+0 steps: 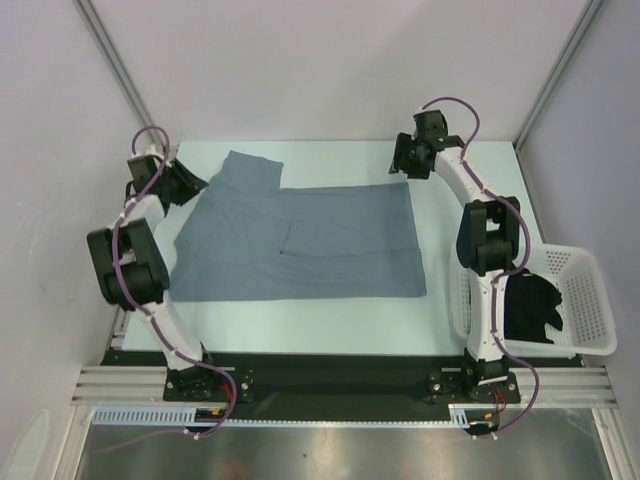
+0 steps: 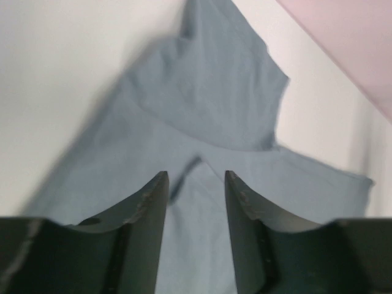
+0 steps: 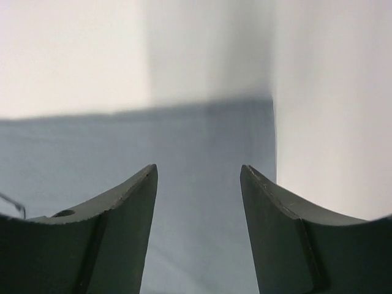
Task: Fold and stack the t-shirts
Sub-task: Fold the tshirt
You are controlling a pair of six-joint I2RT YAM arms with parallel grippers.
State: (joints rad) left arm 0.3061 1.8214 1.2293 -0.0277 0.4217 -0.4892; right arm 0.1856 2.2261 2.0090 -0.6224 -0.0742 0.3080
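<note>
Top view: you see a pale table (image 1: 330, 335) enclosed by plain white walls (image 1: 330, 60), with a metal post (image 1: 118, 60) rising at the far-left corner. The grey shirt (image 1: 320, 245) lies flat across the middle of the table, one sleeve (image 1: 250, 165) projecting toward the far wall. At the right edge, beside the right arm, stands a white basket (image 1: 590, 290) with the black shirt (image 1: 530, 305) bunched inside; only this view shows you the basket, the black shirt and both arms together. The left gripper (image 1: 185, 185) sits at the grey shirt's far-left corner and the right gripper (image 1: 400, 160) at its far-right corner. Left wrist view: the fingers (image 2: 150, 202) stand apart with nothing between them, and the grey cloth spreads beyond and below them, the sleeve pointing away toward the wall; you cannot tell from here whether the tips touch the cloth. Right wrist view: the fingers (image 3: 122, 202) stand wider apart, likewise holding nothing; the grey shirt fills the gap beneath them, its straight side edge running just past the right-hand finger, with bare table beyond.
</note>
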